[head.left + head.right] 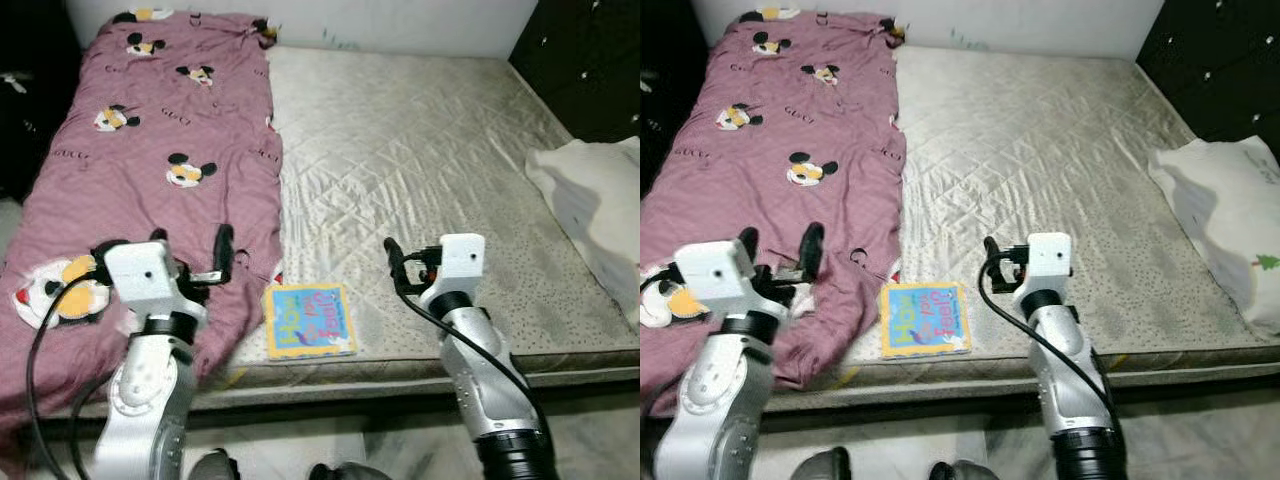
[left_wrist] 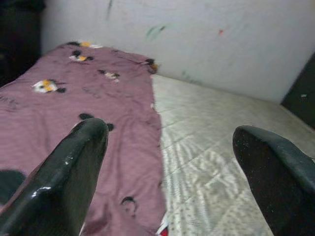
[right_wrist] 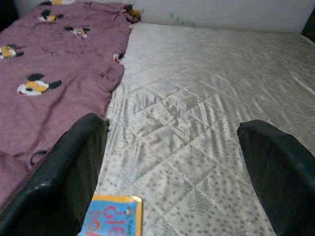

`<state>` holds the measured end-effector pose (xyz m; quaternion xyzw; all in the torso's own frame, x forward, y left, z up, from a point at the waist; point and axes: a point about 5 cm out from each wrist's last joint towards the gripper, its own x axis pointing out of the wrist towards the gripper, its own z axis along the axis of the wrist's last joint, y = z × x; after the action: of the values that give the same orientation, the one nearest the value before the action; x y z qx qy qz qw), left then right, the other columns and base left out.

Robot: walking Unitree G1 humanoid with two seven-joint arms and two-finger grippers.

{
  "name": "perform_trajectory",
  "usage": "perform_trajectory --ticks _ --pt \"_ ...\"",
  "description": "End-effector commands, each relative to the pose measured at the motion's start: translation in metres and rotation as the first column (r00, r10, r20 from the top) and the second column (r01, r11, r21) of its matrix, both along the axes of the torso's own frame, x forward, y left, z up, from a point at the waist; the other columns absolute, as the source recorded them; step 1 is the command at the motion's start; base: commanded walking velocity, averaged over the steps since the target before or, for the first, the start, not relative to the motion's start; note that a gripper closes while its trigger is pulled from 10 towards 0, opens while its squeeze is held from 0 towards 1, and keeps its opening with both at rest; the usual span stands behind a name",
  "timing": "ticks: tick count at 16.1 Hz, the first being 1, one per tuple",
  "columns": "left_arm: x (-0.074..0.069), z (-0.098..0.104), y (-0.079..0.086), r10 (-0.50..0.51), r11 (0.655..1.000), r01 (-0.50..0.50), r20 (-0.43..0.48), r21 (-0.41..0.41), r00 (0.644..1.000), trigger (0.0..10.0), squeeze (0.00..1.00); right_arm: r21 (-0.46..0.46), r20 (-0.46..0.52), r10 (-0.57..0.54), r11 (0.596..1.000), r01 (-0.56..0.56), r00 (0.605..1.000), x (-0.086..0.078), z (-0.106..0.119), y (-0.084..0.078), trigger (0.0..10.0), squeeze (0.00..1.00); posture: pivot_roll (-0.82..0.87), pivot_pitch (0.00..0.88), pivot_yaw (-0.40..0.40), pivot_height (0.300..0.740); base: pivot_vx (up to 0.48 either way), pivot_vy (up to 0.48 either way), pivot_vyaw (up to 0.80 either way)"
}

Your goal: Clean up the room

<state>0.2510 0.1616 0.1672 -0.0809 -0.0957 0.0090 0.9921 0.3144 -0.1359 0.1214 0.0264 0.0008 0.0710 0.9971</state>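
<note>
A mauve blanket (image 1: 150,150) printed with cartoon mice covers the left side of a bare quilted mattress (image 1: 420,150). A small colourful book (image 1: 310,320) lies flat at the mattress's front edge, just right of the blanket's hem. My left gripper (image 1: 190,245) hovers open over the blanket's near end, left of the book, with nothing between its fingers. My right gripper (image 3: 172,125) is open and empty over the bare mattress, just right of the book (image 3: 112,216), which lies by one of its fingers.
A white cloth (image 1: 600,200) lies at the mattress's right edge. Dark furniture (image 1: 590,60) stands at the back right, a pale wall (image 2: 197,39) runs behind the bed, and the blanket hangs over the front left corner toward the floor.
</note>
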Motion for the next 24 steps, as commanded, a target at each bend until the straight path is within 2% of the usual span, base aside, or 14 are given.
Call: perform_trajectory --ticks 1,11,14,17,22,24 --pt "-0.0007 -0.0032 0.0018 0.011 1.0 -0.011 -0.017 0.001 1.0 10.0 0.0 0.002 0.001 -0.01 1.0 0.01 1.0 -0.0007 -0.0002 -0.002 10.0 0.0 0.06 0.191 -0.132 0.74 0.0 0.0 0.0" --pt "-0.0043 -0.0062 0.0046 0.026 1.0 -0.026 -0.032 -0.004 0.999 10.0 0.0 0.036 -0.004 -0.002 0.999 0.003 1.0 -0.0033 -0.0005 -0.0004 10.0 0.0 0.06 0.216 -0.133 0.736 0.0 0.0 0.0" --pt "-0.0043 -0.0063 0.0036 0.03 0.999 -0.031 -0.035 -0.013 0.999 10.0 0.0 0.042 -0.006 0.004 0.999 -0.004 1.0 -0.003 0.0 0.0001 10.0 0.0 0.06 0.225 -0.134 0.697 0.0 0.0 0.0" --pt "-0.0019 -0.0102 0.0096 0.116 0.993 -0.115 -0.072 0.015 0.991 10.0 0.0 0.034 -0.002 0.016 0.999 -0.016 1.0 -0.0036 0.0003 0.0013 10.0 0.0 0.06 0.227 -0.132 0.662 0.0 0.0 0.0" --pt "-0.0007 -0.0096 0.0095 0.12 0.993 -0.12 -0.07 0.001 0.99 10.0 0.0 0.031 -0.004 0.031 0.999 -0.031 1.0 -0.0042 -0.0007 0.0022 10.0 0.0 0.06 0.221 -0.133 0.602 0.0 0.0 0.0" --pt "-0.0004 -0.0095 0.0098 0.133 0.991 -0.133 -0.071 0.001 0.989 10.0 0.0 0.025 0.0 0.049 0.998 -0.049 0.999 -0.0044 0.0 0.0035 10.0 0.0 0.06 0.218 -0.133 0.597 0.0 0.0 0.0"
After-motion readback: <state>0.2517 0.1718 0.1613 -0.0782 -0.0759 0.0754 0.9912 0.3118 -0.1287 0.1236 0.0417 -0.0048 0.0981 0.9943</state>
